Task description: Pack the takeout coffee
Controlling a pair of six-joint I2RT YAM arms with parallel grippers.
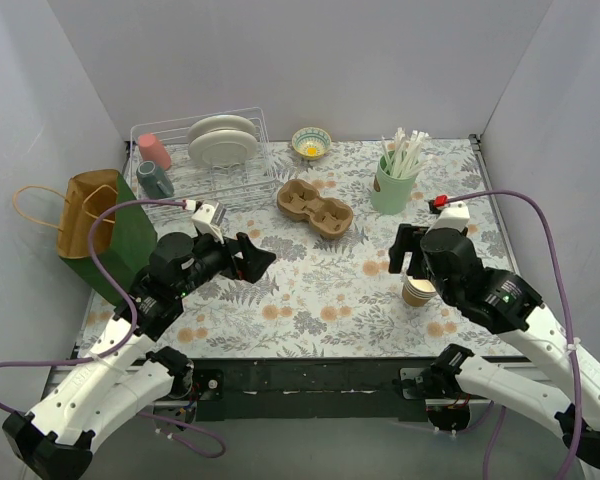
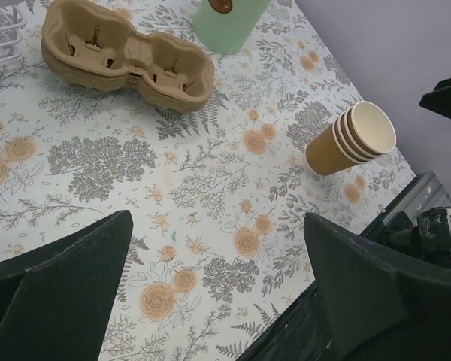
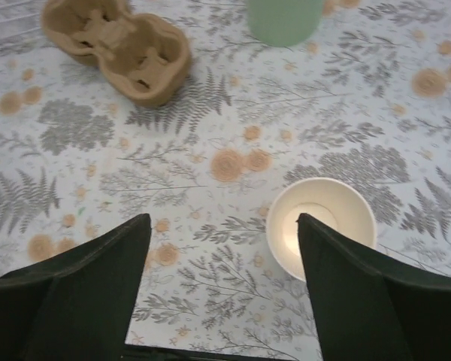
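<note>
The takeout coffee cups are in view in every frame: a stack of lidless tan paper cups [image 1: 417, 292] [image 2: 351, 139] [image 3: 321, 226] stands upright at the front right of the table. My right gripper [image 1: 408, 262] [image 3: 223, 222] hovers open just above and to the left of it, and its right finger overlaps the cup's rim in the wrist view. My left gripper [image 1: 255, 260] [image 2: 218, 226] is open over bare tablecloth left of centre, holding nothing. A moulded cardboard cup carrier [image 1: 314, 207] [image 2: 128, 56] [image 3: 116, 45] lies empty at the table's centre back.
A green cup of straws [image 1: 395, 185] [image 2: 229, 22] [image 3: 284, 19] stands back right. A paper bag [image 1: 80, 215], green outside and brown inside, stands on the left. A dish rack [image 1: 248, 185] with plates and mugs and a small bowl [image 1: 311, 143] sit at the back.
</note>
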